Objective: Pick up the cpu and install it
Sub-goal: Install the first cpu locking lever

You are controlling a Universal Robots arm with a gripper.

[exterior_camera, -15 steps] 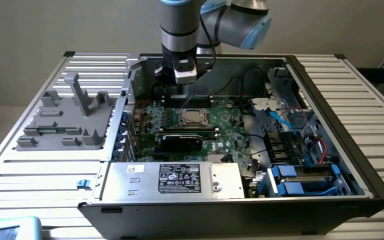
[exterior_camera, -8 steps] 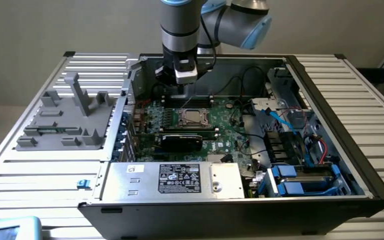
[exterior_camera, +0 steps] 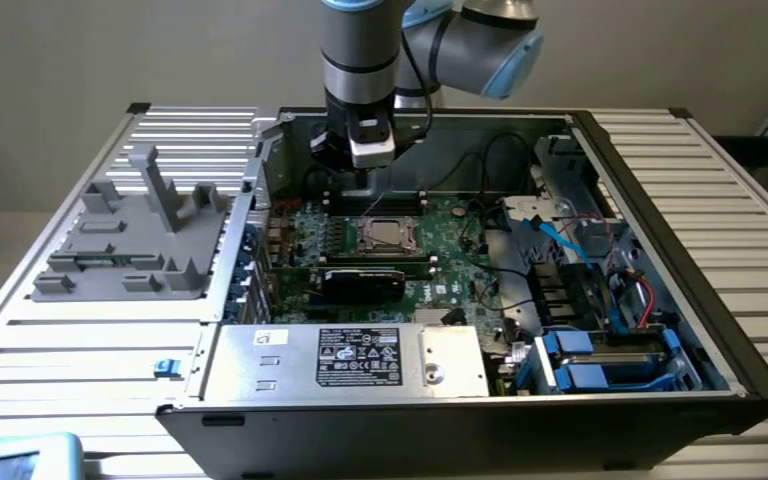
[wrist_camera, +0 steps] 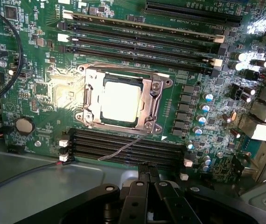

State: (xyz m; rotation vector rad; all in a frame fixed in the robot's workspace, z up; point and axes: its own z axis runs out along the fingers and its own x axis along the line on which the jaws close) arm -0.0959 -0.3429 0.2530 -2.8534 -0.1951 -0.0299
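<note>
The cpu (wrist_camera: 121, 101) is a small, flat, square chip with a pale metal top. Under the light in the wrist view the top glares almost white. In the exterior view the cpu (exterior_camera: 387, 234) reads as dull silver-grey. It lies flat, top face up, seated in the socket (wrist_camera: 157, 100) on the green motherboard (wrist_camera: 39, 60). Its edges run parallel with the socket's silver retention frame, which surrounds it on all four sides. The socket sits between two banks of long black memory slots (wrist_camera: 123, 144). In the exterior view, this spot is toward the motherboard's far edge, inside the open computer case (exterior_camera: 464, 440).
</note>
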